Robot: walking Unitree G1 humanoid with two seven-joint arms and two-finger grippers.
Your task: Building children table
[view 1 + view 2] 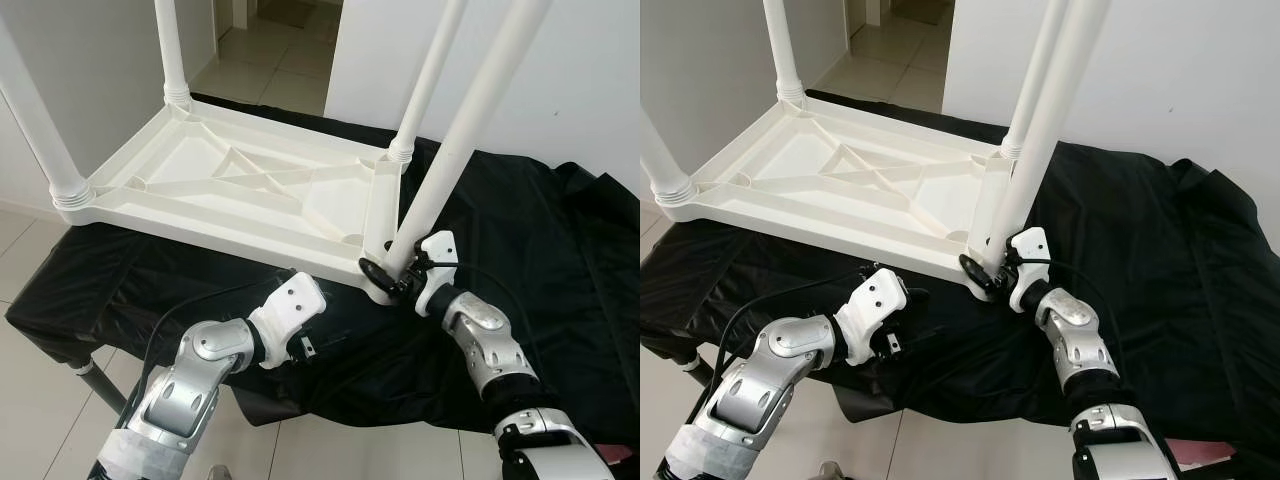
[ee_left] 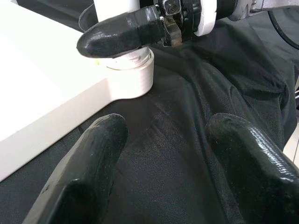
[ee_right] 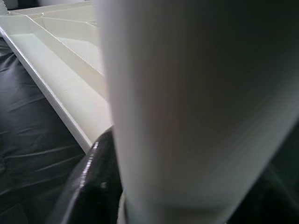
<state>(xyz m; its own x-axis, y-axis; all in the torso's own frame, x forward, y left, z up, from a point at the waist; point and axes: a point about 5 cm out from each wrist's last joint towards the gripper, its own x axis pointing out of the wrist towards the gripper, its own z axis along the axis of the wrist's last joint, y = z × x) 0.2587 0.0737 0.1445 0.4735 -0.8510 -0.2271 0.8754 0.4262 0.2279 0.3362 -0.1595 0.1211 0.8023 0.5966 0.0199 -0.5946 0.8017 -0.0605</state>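
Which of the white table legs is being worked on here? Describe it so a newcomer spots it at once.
Find the upturned white tabletop on the black cloth. At its corner nearest the robot's right arm stands the leg. Like the other legs, it stands upright, and the right pincer grips its base.

Probably a home: pale tiled floor (image 1: pixel 270 75), plain white walls (image 1: pixel 560 70), and an open doorway (image 1: pixel 275 20) behind.

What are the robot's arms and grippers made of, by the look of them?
Both arms are jointed silver metal shells. Each ends in a white plastic wrist block carrying a gripper, left and right, with two long glossy black fingers. Thin black cables loop along both forearms.
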